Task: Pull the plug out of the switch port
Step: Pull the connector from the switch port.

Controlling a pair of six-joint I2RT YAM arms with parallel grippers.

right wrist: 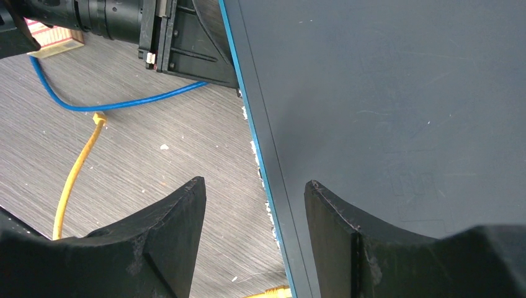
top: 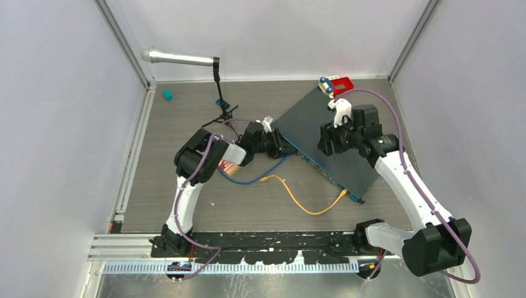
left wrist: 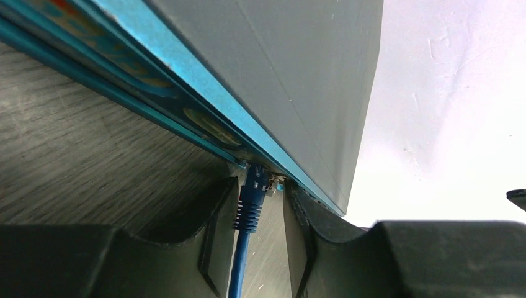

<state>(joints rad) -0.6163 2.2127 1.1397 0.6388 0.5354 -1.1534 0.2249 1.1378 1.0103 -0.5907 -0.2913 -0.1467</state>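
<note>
Left gripper [left wrist: 261, 200]: jaws part open, one finger on each side of plug, a gap showing on the right side; no clamp on it.
Plug [left wrist: 254, 191]: blue, seated in switch's blue front edge at its far-left end.
Right gripper [right wrist: 254, 189]: jaws wide open, empty, above switch's front edge.
Switch [top: 308, 113]: flat on table [top: 180, 130], right of centre, set diagonally, blue edge facing near-left.
Blue cable [top: 251, 181]: curves over table near left gripper.
Yellow cable [top: 302, 205]: one end plugged into switch's near-right end, other end loose on table.
</note>
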